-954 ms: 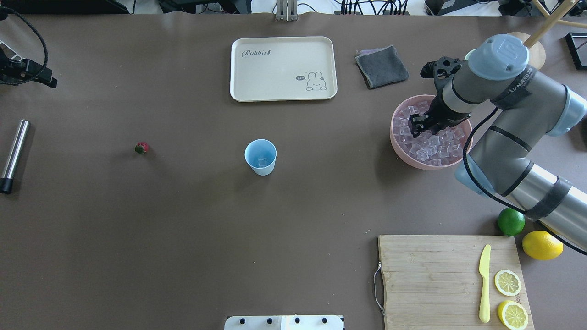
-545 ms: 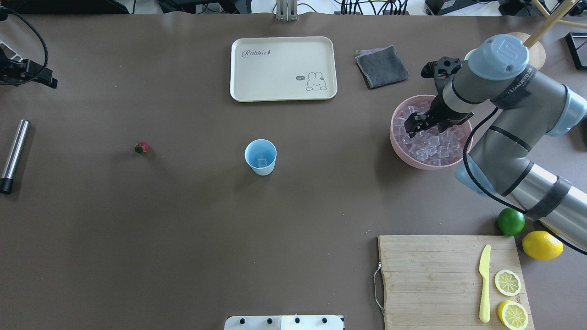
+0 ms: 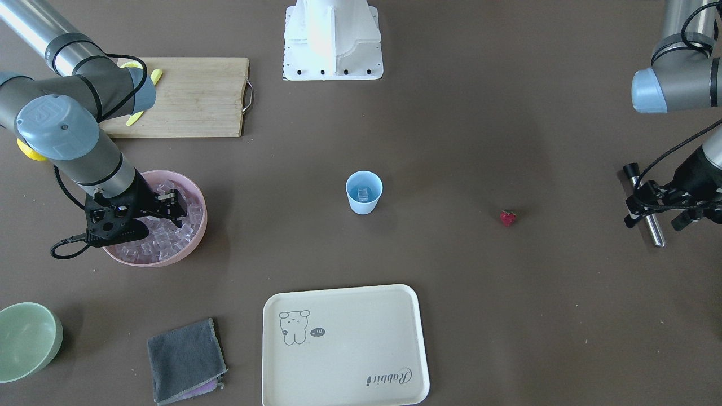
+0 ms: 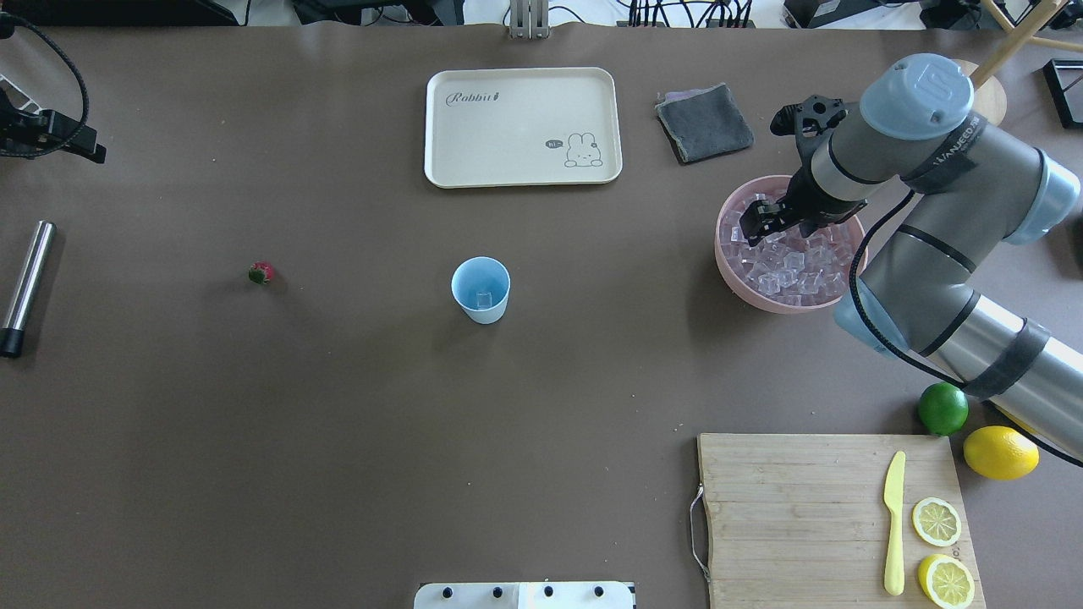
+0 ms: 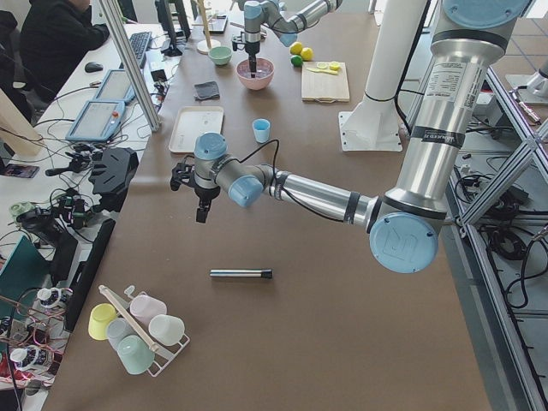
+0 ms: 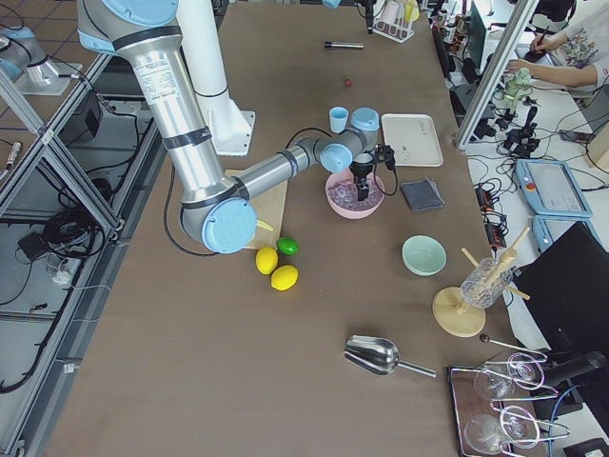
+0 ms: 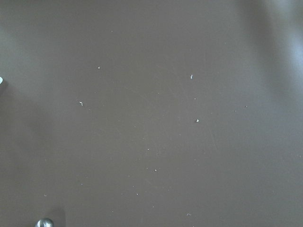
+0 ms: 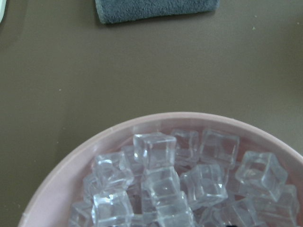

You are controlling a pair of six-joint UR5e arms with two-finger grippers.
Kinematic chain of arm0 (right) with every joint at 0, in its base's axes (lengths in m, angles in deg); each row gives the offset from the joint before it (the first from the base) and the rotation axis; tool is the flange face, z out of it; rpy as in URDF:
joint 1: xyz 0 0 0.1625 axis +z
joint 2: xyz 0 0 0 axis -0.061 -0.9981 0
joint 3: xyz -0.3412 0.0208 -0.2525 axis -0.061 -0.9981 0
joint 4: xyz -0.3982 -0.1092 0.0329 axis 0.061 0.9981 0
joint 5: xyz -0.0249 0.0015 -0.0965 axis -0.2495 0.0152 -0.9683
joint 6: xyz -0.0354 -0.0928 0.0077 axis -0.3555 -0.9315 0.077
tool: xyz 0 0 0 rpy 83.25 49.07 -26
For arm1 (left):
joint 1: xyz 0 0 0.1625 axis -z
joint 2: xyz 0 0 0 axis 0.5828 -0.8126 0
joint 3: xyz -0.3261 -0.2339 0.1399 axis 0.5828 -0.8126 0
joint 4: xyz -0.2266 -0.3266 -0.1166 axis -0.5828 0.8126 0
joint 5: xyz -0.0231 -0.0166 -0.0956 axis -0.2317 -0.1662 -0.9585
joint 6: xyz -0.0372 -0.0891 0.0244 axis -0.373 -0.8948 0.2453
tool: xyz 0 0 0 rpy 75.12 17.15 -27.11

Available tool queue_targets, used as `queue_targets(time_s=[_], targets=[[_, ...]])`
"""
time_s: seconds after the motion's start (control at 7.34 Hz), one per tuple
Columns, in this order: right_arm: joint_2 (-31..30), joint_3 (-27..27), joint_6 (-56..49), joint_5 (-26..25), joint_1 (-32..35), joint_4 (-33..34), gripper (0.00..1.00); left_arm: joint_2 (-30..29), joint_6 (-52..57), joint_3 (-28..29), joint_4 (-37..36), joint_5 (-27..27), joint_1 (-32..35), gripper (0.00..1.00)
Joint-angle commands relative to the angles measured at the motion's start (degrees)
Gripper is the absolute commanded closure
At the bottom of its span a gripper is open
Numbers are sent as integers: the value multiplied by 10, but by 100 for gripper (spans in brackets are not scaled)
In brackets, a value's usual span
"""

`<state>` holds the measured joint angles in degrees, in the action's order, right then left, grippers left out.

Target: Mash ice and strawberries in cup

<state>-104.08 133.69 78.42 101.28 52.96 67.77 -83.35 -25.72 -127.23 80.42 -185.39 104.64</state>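
One cube of ice sits at the bottom of the light-blue cup, which stands upright near the middle of the bench. Many more cubes fill the pink bowl, well off to the robot's right. The strawberry lies alone on the cup's other side, towards the robot's left. The right gripper hangs over the bowl's cubes near its rim; its jaws are open and hold no cube. The left gripper hovers above bare bench at the far left, near a steel rod, and its jaws are likewise open and empty.

The bench is a matt brown sheet, speckled with crumbs in the left wrist view. A cream tray and a grey cloth lie at its far side, and a wooden board at the near right. Beyond its edges are cables, screens and aluminium framing.

Since a second ago the right gripper has opened its jaws wider over the cubes. The cup and strawberry have not moved.
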Motion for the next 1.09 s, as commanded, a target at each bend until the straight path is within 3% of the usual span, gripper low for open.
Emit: queue_targets(time_s=[0.0,0.54,0.82,0.95], targets=[[3,2,-1,1,7,0,21,0,-1,-1,1,0,0,2],[0,-2,-8,-1,4,-2,21,4,-1,1,8,0,0,2],[0,-9,-9,-12,-2,-3,37,4,-1,1,9,0,0,2],[0,-9,-9,-14,-5,-3,39,4,-1,2,9,0,0,2]])
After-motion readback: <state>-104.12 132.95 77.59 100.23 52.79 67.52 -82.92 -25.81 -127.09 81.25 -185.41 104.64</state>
